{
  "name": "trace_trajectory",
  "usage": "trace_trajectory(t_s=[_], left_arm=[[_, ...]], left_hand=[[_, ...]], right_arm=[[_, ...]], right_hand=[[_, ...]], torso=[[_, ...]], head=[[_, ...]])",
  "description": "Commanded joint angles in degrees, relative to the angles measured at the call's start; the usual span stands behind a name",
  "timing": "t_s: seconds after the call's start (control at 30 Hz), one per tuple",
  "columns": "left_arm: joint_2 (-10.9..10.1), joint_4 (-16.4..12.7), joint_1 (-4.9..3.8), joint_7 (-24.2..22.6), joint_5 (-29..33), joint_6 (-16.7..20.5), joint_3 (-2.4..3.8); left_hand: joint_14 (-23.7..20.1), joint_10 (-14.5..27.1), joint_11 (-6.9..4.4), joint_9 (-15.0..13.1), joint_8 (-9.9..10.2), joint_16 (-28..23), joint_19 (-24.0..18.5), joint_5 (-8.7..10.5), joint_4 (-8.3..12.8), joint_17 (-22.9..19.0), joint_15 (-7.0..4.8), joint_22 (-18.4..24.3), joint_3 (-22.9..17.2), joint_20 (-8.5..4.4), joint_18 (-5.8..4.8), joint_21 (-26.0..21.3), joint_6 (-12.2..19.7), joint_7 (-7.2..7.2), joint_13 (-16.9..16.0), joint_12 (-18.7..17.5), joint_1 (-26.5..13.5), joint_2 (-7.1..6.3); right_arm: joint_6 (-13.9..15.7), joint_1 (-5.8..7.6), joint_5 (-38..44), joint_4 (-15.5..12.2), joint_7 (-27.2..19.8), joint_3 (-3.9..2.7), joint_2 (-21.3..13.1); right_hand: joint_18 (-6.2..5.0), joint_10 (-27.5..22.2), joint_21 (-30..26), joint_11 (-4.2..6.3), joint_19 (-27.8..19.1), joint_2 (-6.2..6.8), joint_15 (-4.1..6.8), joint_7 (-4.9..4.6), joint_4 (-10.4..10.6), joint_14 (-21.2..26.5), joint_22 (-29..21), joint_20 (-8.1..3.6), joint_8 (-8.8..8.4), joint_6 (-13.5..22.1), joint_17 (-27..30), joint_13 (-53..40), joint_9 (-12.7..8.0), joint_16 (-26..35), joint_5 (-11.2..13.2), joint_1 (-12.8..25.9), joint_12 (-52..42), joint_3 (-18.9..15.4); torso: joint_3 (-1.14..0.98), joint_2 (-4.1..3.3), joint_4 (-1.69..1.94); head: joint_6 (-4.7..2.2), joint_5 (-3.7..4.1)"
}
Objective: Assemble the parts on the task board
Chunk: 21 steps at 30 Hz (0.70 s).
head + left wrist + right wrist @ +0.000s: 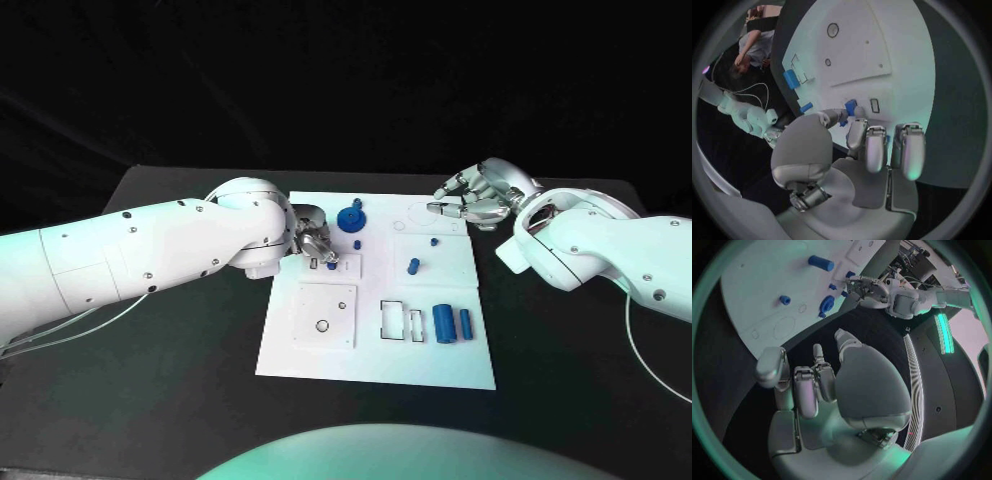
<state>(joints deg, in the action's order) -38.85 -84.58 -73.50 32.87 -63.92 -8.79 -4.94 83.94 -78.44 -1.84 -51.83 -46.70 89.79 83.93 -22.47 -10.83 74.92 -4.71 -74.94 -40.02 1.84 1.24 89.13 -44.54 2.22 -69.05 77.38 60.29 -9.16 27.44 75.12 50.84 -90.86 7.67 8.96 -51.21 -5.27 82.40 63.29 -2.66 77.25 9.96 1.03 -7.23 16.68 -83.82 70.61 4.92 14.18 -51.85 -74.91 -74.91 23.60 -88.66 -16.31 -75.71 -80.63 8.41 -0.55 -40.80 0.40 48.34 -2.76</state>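
Note:
The white task board point(433, 362) lies mid-table. My left hand point(312, 244) hovers low over its left side. In the left wrist view its thumb and a finger point(856, 131) pinch a small blue part point(851, 106) beside a rectangular slot. A blue gear-like part point(352, 218) stands just beyond that hand, and two small blue pegs point(414, 266) stand further right. Two blue cylinders point(453, 324) lie near the board's right edge. My right hand point(475, 201) hangs at the board's far right corner, fingers curled in, holding nothing point(807, 385).
A raised white square plate with holes point(326, 315) and outlined rectangular slots point(392, 318) sit on the board's near half. Black table point(577, 400) surrounds the board. Thin cables trail under my left arm point(87, 320).

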Motion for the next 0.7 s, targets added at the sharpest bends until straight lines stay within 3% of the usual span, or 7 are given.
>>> trace_trajectory(t_s=[0.03,0.23,0.33,0.5,0.57,0.7], left_arm=[[0.1,0.3,0.16,1.3,2.0,-2.3,-0.15],[0.1,0.6,0.16,1.5,2.4,-2.2,-0.15],[0.1,0.7,0.16,1.6,2.4,-2.0,-0.15],[0.2,0.9,0.16,1.7,2.5,-1.3,-0.13],[0.1,1.0,0.17,2.0,2.5,-0.7,-0.07],[-0.1,1.3,0.19,2.5,2.4,0.3,0.08]], left_hand=[[6.1,0.2,-0.28,0.2,0.4,0.2,5.3,-0.48,3.2,15.1,-0.44,-14.1,-3.3,-0.43,-0.93,0.1,-0.2,-0.26,0.0,-0.2,-1.3,-0.23],[6.1,0.2,-0.34,0.6,0.8,0.2,5.3,-0.77,0.4,15.1,-0.52,-14.2,0.2,-0.54,-0.96,0.2,-0.9,-0.32,-0.1,-0.1,-3.9,-0.77],[6.1,0.2,-0.27,0.8,1.0,0.2,5.3,-0.85,-1.6,15.1,-0.48,-14.2,3.3,-0.54,-0.96,0.2,-1.3,-0.24,-0.1,-0.1,-5.4,-1.63],[6.1,0.3,-0.23,1.0,1.2,0.2,5.3,-1.3,-4.0,15.1,-0.47,-14.2,7.7,-0.54,-0.95,0.1,-1.6,-0.21,-0.1,-0.1,-5.9,-1.81],[6.1,0.2,-0.2,1.1,1.4,0.2,5.3,1.48,-5.4,15.1,-0.42,-14.2,10.3,-0.51,-0.96,0.1,-1.8,-0.17,-0.3,0.0,-6.1,-2.0],[6.1,0.1,-0.14,1.3,1.6,0.2,5.4,4.67,-5.9,15.1,-0.39,-14.2,13.6,-0.47,-0.97,0.2,-1.9,-0.12,-0.4,0.1,-7.2,-1.82]], right_arm=[[-0.5,-0.03,0.4,0.0,-0.3,0.0,0.0],[-0.2,-0.03,0.4,0.0,-0.4,0.0,-0.1],[0.0,-0.03,0.4,0.0,-0.4,0.0,-0.1],[-0.1,-0.03,0.3,0.0,-0.4,0.0,-0.2],[-0.3,-0.03,0.3,-0.1,-0.4,0.0,-0.2],[-0.5,-0.04,0.4,0.0,-0.5,0.0,-0.2]], right_hand=[[-1.0,-0.2,-0.3,0.15,-0.3,-0.14,0.39,0.1,0.0,-5.1,-0.1,-0.19,0.36,0.2,-10.7,-4.4,0.1,0.2,-0.2,0.6,0.3,0.3],[-0.94,-0.1,-0.1,0.15,-0.1,-0.14,0.39,0.1,0.0,-5.1,0.1,-0.19,0.36,0.3,-10.9,-4.6,0.1,0.2,-0.2,0.6,0.2,0.3],[-0.96,-0.2,-0.2,0.14,-0.2,-0.11,0.39,0.09,0.0,-5.1,0.0,-0.2,0.36,0.3,-10.8,-4.5,0.1,0.2,-0.2,0.7,0.3,0.3],[-0.99,-0.2,-0.3,0.15,-0.2,-0.1,0.39,0.09,0.1,-5.1,0.0,-0.2,0.37,0.3,-10.8,-4.4,0.1,0.2,-0.2,0.8,0.3,0.3],[-0.94,-0.2,-0.1,0.14,-0.1,-0.09,0.39,0.09,0.1,-5.2,0.1,-0.2,0.38,0.3,-11.1,-4.5,0.1,0.1,-0.2,0.9,0.3,0.3],[-0.89,-0.2,0.1,0.14,0.0,-0.1,0.39,0.09,0.1,-5.2,0.3,-0.2,0.38,0.3,-11.2,-4.5,0.1,0.1,-0.2,0.9,0.3,0.3]], torso=[[0.0,0.03,0.03],[0.02,0.04,-0.02],[0.02,0.02,-0.01],[0.01,0.05,0.04],[0.01,0.05,0.07],[0.0,0.05,0.04]], head=[[0.1,0.03],[0.12,0.02],[0.11,0.1],[0.08,0.08],[0.05,0.06],[-0.02,0.06]])
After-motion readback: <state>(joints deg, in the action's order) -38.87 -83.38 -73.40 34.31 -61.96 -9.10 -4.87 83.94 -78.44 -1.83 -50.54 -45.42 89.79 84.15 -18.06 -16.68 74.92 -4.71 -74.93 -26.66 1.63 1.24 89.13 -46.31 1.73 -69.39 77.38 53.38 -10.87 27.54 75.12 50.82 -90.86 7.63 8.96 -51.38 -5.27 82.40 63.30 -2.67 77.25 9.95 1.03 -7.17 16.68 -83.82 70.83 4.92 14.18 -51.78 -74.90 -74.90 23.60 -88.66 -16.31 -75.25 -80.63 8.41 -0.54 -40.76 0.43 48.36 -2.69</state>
